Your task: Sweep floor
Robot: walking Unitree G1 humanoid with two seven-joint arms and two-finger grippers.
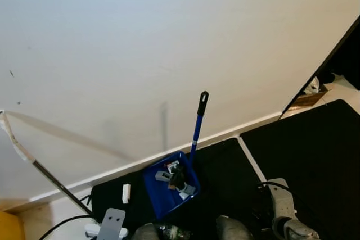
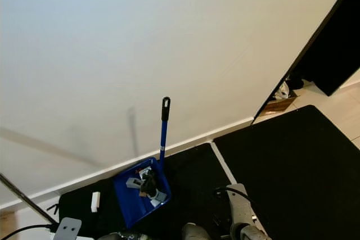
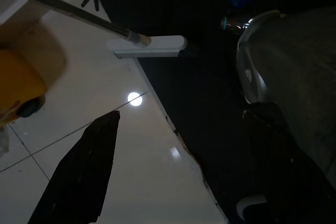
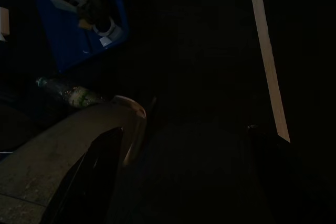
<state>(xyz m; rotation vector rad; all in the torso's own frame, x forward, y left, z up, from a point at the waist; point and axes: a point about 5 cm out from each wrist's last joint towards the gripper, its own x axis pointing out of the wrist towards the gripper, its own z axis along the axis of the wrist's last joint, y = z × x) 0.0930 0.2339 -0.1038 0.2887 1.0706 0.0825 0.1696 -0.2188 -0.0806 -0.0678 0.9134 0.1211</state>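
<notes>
I keep the blue dustpan (image 1: pixel 167 186) upright by the wall and reach for the broom (image 3: pixel 148 46) – both claws' grip states I cannot tell.

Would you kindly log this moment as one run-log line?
dustpan: blue, holds debris, on black mat by wall | broom pole: leaning, unheld | arms: idle

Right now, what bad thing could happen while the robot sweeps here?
1. The blue dustpan stands on the black mat just ahead of the robot, already holding scraps; a bump could tip it and spill them.
2. A plastic bottle lies by the robot's foot and might roll underfoot.
3. A black cable trails beside the broom pole and could snag.
</notes>
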